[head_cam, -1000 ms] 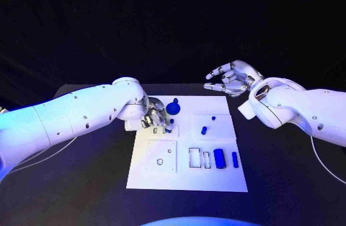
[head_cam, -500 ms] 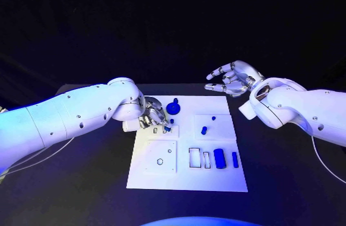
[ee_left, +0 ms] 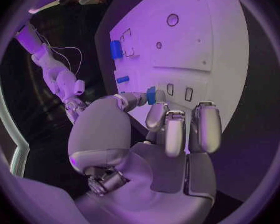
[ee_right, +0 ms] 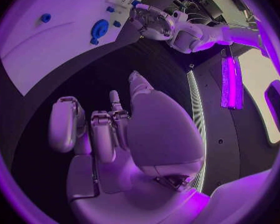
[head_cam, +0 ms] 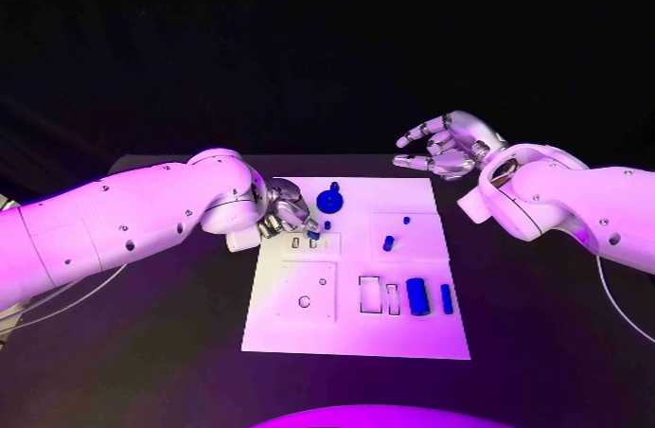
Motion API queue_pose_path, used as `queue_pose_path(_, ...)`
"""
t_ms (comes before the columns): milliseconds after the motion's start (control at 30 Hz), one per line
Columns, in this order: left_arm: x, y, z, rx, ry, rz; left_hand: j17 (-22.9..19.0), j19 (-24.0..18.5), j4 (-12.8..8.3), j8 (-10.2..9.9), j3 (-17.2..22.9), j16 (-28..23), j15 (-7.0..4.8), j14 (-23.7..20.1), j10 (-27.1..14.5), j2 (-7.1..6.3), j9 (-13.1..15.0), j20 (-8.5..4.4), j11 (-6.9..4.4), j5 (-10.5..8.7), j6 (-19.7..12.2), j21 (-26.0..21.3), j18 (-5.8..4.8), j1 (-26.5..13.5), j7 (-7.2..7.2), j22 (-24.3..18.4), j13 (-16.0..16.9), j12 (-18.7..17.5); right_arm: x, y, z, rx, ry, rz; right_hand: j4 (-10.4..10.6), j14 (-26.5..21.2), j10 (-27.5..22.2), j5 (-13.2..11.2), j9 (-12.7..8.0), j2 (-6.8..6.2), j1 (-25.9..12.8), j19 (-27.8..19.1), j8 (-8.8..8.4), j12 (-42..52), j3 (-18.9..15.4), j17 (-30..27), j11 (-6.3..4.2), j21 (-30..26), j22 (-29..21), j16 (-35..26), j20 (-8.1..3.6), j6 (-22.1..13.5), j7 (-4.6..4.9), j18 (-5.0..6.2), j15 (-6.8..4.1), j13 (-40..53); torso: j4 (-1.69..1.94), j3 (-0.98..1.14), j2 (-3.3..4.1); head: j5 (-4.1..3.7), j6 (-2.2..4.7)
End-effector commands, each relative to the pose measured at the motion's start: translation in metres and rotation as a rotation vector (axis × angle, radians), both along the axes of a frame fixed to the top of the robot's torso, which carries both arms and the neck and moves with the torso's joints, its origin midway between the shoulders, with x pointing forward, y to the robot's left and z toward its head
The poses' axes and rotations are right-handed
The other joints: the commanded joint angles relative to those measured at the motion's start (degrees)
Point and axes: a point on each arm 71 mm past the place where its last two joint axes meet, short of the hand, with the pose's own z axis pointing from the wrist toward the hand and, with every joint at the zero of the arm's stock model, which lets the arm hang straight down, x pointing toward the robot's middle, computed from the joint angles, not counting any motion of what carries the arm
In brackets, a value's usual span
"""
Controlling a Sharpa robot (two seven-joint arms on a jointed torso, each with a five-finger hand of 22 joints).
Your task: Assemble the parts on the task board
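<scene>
Task board (head_cam: 358, 333) lies flat mid-counter (head_cam: 546, 333), between both arms. Left hand (head_cam: 284, 210) over board's far-left corner, small blue part (ee_left: 151, 95) pinched at tips of fingers (ee_left: 168, 129), just beside two small rectangular slots (head_cam: 303, 242); likely lining up for insertion. Blue round knob (head_cam: 329, 200) stands close by. Right hand (head_cam: 447, 146) raised beyond board's far-right corner, fingers curled loosely apart, holding nothing; probably parked clear of work. Two blue bars (head_cam: 427, 297) lying at near right; neighbouring slots unfilled.

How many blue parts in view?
8: knob at far edge, two pegs beside it, piece pinched by left hand, two pegs centre-right, two bars near edge. Hand may hide others.
</scene>
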Motion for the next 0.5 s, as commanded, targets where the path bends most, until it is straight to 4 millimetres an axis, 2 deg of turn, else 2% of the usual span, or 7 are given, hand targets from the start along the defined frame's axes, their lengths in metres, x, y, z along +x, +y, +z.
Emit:
queue_pose_path(33, 0.002, 0.000, 0.004, 0.004, -0.115, 0.023, 14.0, 0.5, -10.9, 0.4, 10.4, 0.1, -0.40, 5.7, 0.5, -0.20, 0.8, -0.01, -0.08, 1.10, 2.6, 0.4, -0.42, -0.7, -1.91, 0.3, 0.3, -0.1, -0.001, 0.000, 0.000, -0.007, -0.010, 0.015, -0.2, 4.9, 1.1, 0.2, 0.1, -0.07, 0.5, 0.0, 0.18, -0.2, 0.0, 10.7, 0.25, 0.1, 2.8, -0.1, -0.08, -0.3, 0.08, 0.25, 0.20, 10.0, -0.05, 0.01, 0.00, 0.16, -0.25)
queue_pose_path(500, -0.002, 0.000, -0.008, 0.087, -0.187, 0.033, 13.6, 0.8, -11.2, 0.3, 10.4, -0.1, -0.62, 5.6, 0.9, -0.53, 1.1, -0.21, -0.32, 2.81, 3.3, 0.6, -0.50, -1.1, -2.16, 0.7, 0.3, -0.1, -0.001, 0.000, -0.001, -0.007, -0.010, 0.015, -0.2, 4.8, 1.0, 0.2, 0.1, -0.09, 0.4, 0.0, 0.20, -0.2, 0.0, 10.6, 0.25, 0.1, 2.8, -0.2, -0.09, -0.4, 0.08, 0.25, 0.19, 9.9, -0.26, 0.01, -0.02, 0.47, -0.85)
